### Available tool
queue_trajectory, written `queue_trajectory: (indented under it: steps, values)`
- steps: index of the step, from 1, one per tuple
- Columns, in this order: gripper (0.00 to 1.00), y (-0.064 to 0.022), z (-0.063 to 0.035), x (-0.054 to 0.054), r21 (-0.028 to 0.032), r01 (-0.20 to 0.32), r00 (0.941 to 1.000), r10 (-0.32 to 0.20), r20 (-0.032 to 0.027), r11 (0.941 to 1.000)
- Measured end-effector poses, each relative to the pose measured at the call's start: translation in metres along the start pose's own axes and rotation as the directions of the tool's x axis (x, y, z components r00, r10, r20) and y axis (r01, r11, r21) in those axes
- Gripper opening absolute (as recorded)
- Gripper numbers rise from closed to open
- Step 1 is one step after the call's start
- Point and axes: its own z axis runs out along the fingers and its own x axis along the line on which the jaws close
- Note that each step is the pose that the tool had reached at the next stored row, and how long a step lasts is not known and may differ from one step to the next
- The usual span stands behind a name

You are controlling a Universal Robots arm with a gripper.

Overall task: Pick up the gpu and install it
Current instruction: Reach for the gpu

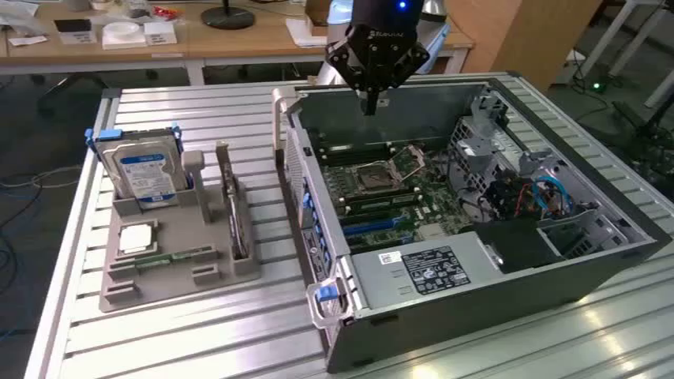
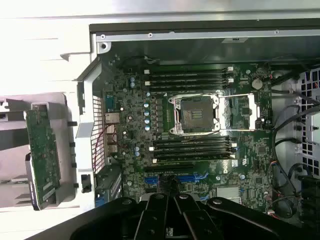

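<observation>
The gripper [image 1: 371,110] hangs over the open computer case [image 1: 506,304], its fingers [image 1: 370,99] pressed together and holding nothing. The gpu [image 1: 236,215] stands on edge in the grey holder tray [image 1: 179,237]. It is outside the case, well apart from the fingers and below them, toward the exterior view's left.

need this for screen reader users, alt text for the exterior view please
A robot arm's gripper, shut and empty, hangs over an open computer case lying on a slatted metal table. To the exterior view's left, the gpu stands on edge in a grey tray beside a hard drive.
</observation>
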Motion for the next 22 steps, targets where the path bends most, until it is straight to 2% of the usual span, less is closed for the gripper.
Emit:
queue_trajectory:
  steps: [9,22]
  values:
    - [0.11,0.0000,-0.0001,0.001,0.0001,0.000,1.0000,0.000,0.0000,1.0000]
    - [0.11,-0.0016,-0.0006,0.022,0.0000,0.000,1.0000,0.000,0.0000,1.0000]
